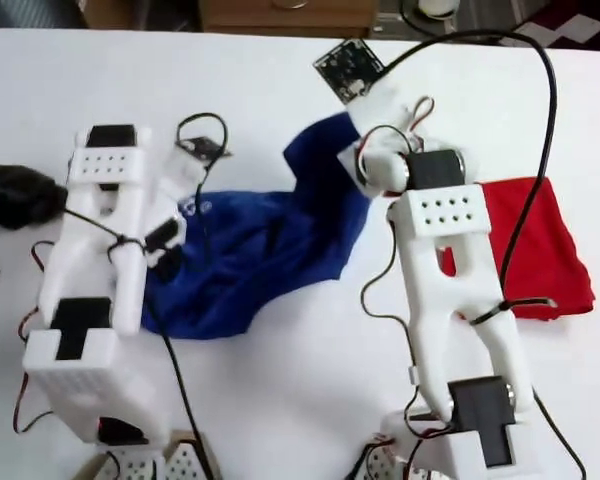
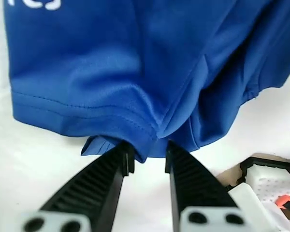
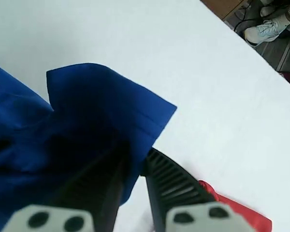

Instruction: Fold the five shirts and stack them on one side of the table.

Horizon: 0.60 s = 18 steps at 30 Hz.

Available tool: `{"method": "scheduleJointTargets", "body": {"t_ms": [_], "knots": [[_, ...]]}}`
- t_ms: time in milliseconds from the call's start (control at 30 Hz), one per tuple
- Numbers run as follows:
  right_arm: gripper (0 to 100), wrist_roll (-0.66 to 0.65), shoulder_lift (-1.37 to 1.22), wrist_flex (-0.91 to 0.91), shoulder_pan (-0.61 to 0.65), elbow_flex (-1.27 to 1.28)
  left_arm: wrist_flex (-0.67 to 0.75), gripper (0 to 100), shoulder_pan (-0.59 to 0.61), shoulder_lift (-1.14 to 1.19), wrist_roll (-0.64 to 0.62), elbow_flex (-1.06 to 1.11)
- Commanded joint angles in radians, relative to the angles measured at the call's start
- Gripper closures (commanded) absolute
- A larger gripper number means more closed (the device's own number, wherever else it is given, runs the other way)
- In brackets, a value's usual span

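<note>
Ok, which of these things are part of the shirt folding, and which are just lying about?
For the job:
blue shirt, spread out and crumpled
red shirt, folded

Lying about:
black bundle, perhaps another shirt, cannot tell
shoe

Overhead, wrist close-ups; common blue shirt (image 1: 260,250)

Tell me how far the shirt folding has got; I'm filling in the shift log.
Done: one red shirt lies folded at one side of the table. In hand: the blue shirt lies crumpled, the left tool open at the cloth and the right tool pinching an edge. Left: folding and stacking it, plus the others; a dark bundle at the opposite edge may be one.
</note>
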State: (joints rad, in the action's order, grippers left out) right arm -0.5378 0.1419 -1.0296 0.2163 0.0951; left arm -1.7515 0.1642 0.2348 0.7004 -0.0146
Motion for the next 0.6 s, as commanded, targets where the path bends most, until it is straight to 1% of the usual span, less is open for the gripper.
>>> {"method": "scheduleJointTargets", "body": {"t_ms": [0,100,233,467,567], "knots": [[97.7,-0.008,0.004,0.039,-0.010,-0.006,0.000,88,0.006,-0.060,0.002,0.001],[97.7,-0.008,0.004,0.042,-0.010,0.006,0.006,98,0.009,-0.060,0.002,0.001],[97.7,-0.008,0.004,0.053,-0.010,0.015,0.006,97,0.009,-0.071,0.002,-0.013],[97.7,-0.006,0.004,0.058,-0.010,0.015,-0.029,97,0.018,-0.155,-0.002,-0.222],[97.7,0.000,0.013,0.058,-0.012,0.015,-0.029,97,0.032,-0.222,-0.054,-0.271]]}}
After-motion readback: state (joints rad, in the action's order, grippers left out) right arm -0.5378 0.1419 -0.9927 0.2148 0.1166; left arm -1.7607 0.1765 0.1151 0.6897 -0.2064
